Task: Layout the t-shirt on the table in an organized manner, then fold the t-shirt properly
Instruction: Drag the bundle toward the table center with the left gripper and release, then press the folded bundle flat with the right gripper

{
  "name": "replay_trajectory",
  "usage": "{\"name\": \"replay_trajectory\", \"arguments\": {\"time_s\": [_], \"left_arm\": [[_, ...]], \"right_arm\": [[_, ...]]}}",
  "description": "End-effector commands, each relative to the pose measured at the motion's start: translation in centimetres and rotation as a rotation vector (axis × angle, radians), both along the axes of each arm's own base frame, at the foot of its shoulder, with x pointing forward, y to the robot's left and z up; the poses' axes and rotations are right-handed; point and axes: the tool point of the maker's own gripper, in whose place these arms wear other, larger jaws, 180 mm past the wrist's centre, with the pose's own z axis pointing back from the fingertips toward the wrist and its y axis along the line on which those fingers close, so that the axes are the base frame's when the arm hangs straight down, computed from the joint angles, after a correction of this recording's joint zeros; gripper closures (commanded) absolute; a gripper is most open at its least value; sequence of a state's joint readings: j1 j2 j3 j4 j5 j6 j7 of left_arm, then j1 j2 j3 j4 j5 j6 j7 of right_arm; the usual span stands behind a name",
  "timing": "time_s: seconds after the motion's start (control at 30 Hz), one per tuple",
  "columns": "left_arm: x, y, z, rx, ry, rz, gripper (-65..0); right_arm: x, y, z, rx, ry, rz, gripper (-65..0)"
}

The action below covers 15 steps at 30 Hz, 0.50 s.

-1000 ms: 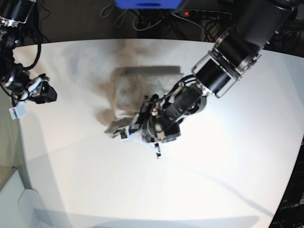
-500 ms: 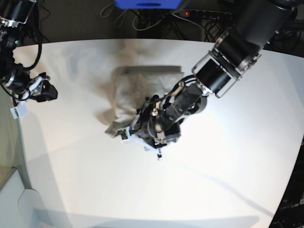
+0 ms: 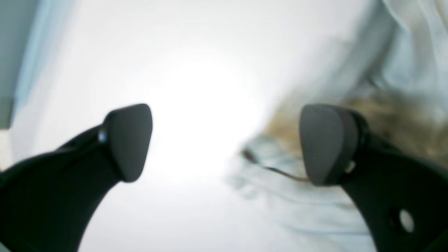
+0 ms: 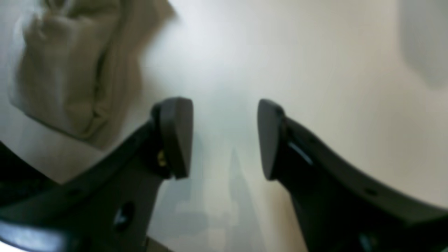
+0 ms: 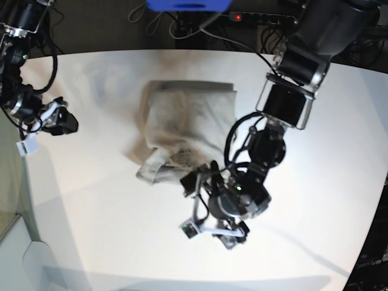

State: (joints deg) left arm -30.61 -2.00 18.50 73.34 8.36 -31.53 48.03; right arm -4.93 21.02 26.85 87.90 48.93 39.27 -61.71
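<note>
Your left gripper [image 3: 224, 143] has its two dark fingers [image 3: 129, 140] spread wide with nothing between them; through the gap you see glaring white table [image 3: 196, 105] and, on the right, part of the blurred t-shirt. Just behind the right-hand finger in that wrist view lies a blurred hem of the t-shirt [image 3: 297, 203], pale with a thin dark seam line. Whether that finger touches the cloth you cannot tell, because the picture is soft and overexposed. In the base view this gripper [image 5: 215, 227] hangs over bare table just in front of the shirt's near corner, and its fingertips are too small and cluttered there to read.

Your right gripper [image 4: 224, 140] also shows two dark fingers [image 4: 175, 136] standing apart, a narrower gap than the left, empty, with plain table [image 4: 315, 70] behind them. The lower corners of that view are cut off by the gripper's own body. Up in its left corner you see a beige, wrinkled bunch of t-shirt [image 4: 70, 80], well apart from the fingers and out of focus.

From the base camera, the t-shirt [image 5: 188, 130] sits as a folded, roughly square bundle near the middle of the table [image 5: 109, 230], with a loose, rumpled flap sticking out at its lower left corner. The left arm [image 5: 291, 91] crosses over the shirt's right edge and hides part of it. The right gripper [image 5: 57, 121] is off by the table's left edge, far from the cloth, partly lost among dark cables.
</note>
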Motion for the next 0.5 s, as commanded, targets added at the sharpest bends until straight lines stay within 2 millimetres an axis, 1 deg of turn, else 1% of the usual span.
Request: {"name": "replay_trajectory", "arguments": {"time_s": [0.0,0.07,0.13,0.2,0.23,0.33,0.37,0.43,0.47], "left_arm": [[1.5,0.1,3.3,-0.043,-0.077,0.020,-65.0],[1.6,2.0,4.4,-0.059,-0.090,0.082,-65.0],[1.7,5.6,5.9,-0.065,-0.115,0.181,-65.0],[1.0,8.9,6.5,-0.079,-0.123,0.278,-65.0],[0.4,10.7,6.8,-0.088,-0.130,0.331,-65.0],[-2.5,17.7,6.4,-0.071,-0.124,0.513,-65.0],[-3.5,19.6,6.3,-0.064,-0.125,0.564,-65.0],[-6.2,23.7,5.4,-0.037,-0.106,0.672,-65.0],[-7.7,25.4,4.9,-0.018,-0.096,0.715,-65.0]], "right_arm": [[0.8,-0.3,1.6,-0.011,-0.058,0.012,-30.6],[0.9,0.7,1.3,0.000,-0.053,0.036,-30.6],[1.4,2.3,1.7,-0.001,-0.067,0.083,-30.6],[1.7,4.6,1.9,0.010,-0.080,0.142,-30.5],[2.0,5.9,2.4,0.011,-0.098,0.176,-30.2],[2.3,9.8,3.5,0.034,-0.140,0.269,-25.8],[2.4,11.1,3.8,0.045,-0.152,0.296,-23.7],[2.7,13.1,4.1,0.064,-0.164,0.343,-19.0],[2.8,13.9,4.1,0.074,-0.165,0.362,-17.0]]}}
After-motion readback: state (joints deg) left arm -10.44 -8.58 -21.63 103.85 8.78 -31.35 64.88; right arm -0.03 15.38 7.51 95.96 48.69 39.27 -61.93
